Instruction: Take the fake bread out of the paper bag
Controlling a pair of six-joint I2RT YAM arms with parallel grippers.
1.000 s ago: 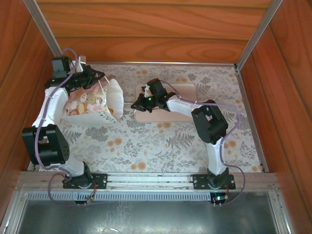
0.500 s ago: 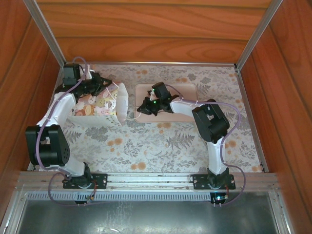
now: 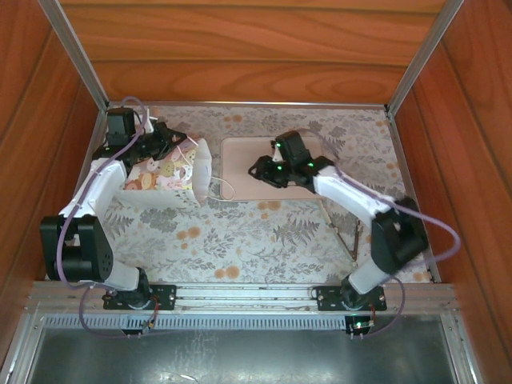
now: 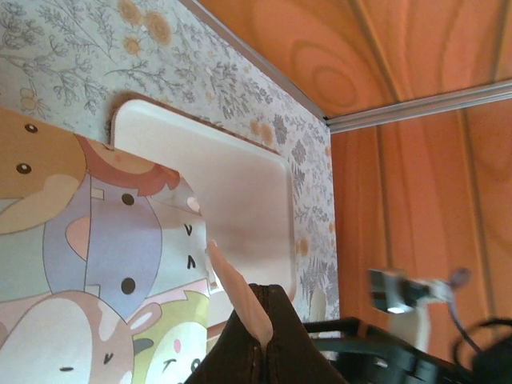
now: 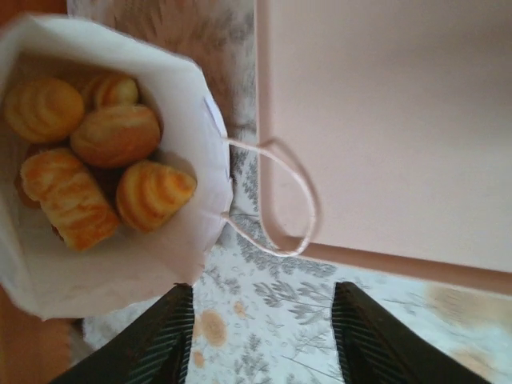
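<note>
The left claw (image 3: 162,140) is clamped on the paper bag (image 3: 168,178), holding it tipped on the bench (image 3: 264,232) with its mouth facing the tray (image 3: 238,154). That exposes the bread (image 5: 112,160) inside to the right claw (image 5: 264,300), which hangs parted and empty.

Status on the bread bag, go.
Left gripper shut on the paper bag handle. Right gripper open, facing bag mouth. Fake bread inside. Mouth unobstructed.

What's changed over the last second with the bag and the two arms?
The right gripper opened, let go of the cord handle and drew back right over the tray. The left gripper stays shut on the paper bag, with the fake bread inside.
</note>
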